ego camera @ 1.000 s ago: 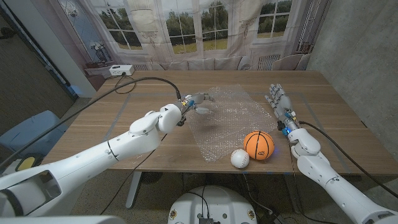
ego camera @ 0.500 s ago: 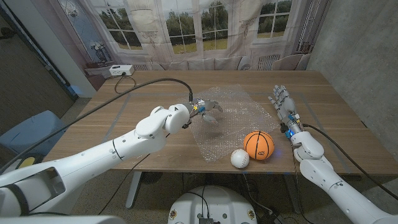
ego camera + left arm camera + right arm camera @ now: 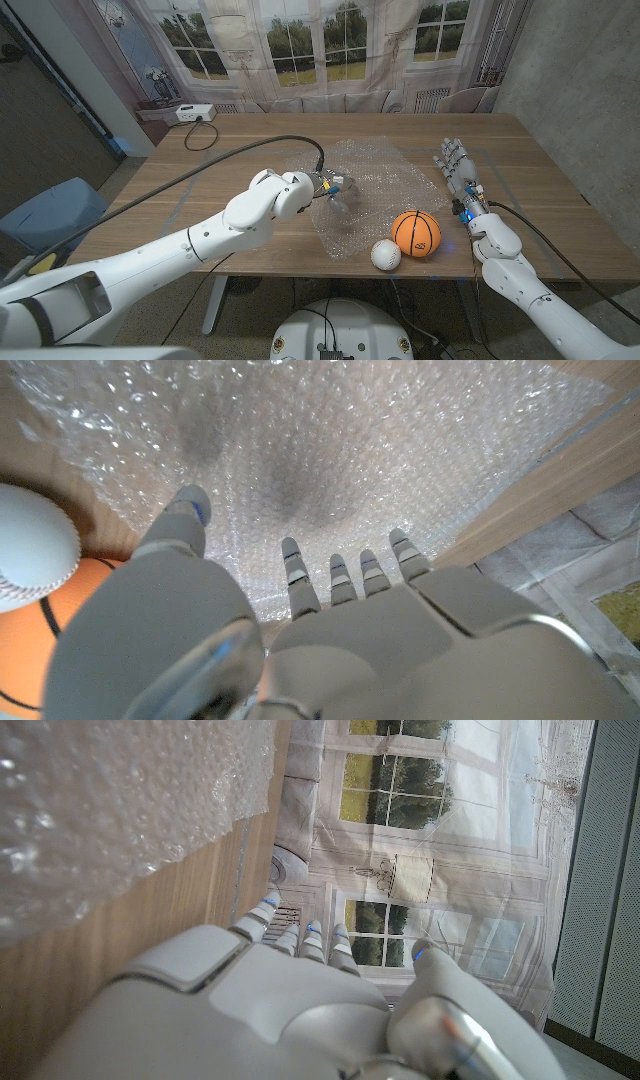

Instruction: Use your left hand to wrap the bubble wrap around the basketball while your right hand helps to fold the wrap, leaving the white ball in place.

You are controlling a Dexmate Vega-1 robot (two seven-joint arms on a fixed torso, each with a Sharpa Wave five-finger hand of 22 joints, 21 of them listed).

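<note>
Wrapping not yet begun: basketball bare beside the sheet

The basketball (image 3: 415, 232) sits uncovered at the bubble wrap's (image 3: 365, 190) four o'clock corner, the white ball (image 3: 386, 255) touching or just beside it at its seven o'clock. The left hand (image 3: 334, 187) hovers over the wrap's nine o'clock side, fingers spread and holding nothing; the right hand (image 3: 456, 172) waits at the ball's one o'clock, fingers apart and empty. All lifting and folding remains.
</note>
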